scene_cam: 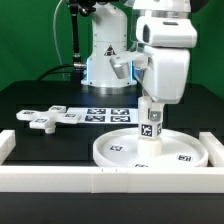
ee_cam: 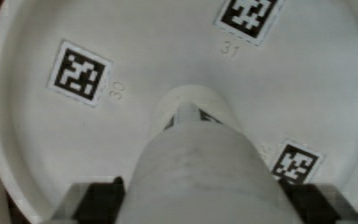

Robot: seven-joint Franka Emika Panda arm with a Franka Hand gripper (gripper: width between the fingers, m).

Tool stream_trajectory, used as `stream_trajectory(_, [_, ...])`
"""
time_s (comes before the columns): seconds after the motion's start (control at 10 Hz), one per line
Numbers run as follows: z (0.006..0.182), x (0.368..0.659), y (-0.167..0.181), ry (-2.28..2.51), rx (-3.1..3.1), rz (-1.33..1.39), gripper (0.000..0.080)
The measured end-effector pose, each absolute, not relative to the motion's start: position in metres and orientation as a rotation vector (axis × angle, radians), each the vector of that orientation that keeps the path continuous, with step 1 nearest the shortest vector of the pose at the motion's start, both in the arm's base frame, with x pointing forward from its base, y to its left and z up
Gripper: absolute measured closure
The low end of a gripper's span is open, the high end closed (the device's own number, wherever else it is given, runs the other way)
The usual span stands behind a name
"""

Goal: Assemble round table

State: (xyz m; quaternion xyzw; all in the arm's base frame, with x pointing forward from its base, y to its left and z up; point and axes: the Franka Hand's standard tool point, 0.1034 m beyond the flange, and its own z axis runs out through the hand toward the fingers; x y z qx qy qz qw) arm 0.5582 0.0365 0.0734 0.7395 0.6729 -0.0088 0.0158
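Round table: its white parts are sitting on the black surface. The disc and leg are toward the exterior view's right, and the foot piece is lying apart toward the left.
Surface: flat and black, it is carrying all the parts. Long white bars are bordering its near edge and sides.
Room: a green backdrop is hanging behind the surface, and the white arm is reaching down in front of it.
Marker board: it is lying flat behind the disc, between the foot piece and the leg as seen in the exterior view.
Disc: large, round and rimmed, it is lying open side up and showing black-and-white tags on its floor.
Leg: a short cylinder wearing tags, it is standing upright over the middle of the disc. Its lower end is appearing to meet the raised socket at the disc's centre, though I cannot tell whether it is seated.
Foot piece: cross-shaped, it is lying flat, well apart from the disc.
Tool: it is coming straight down onto the leg's upper end. Its dark fingers are sitting on either side of the leg, narrowed onto it and pinching it.
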Motion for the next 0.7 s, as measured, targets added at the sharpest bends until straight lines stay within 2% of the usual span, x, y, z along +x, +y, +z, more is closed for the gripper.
stream_trajectory(0.7, [0.0733, 0.5609, 0.0457, 0.969, 2.949, 0.043, 0.0392])
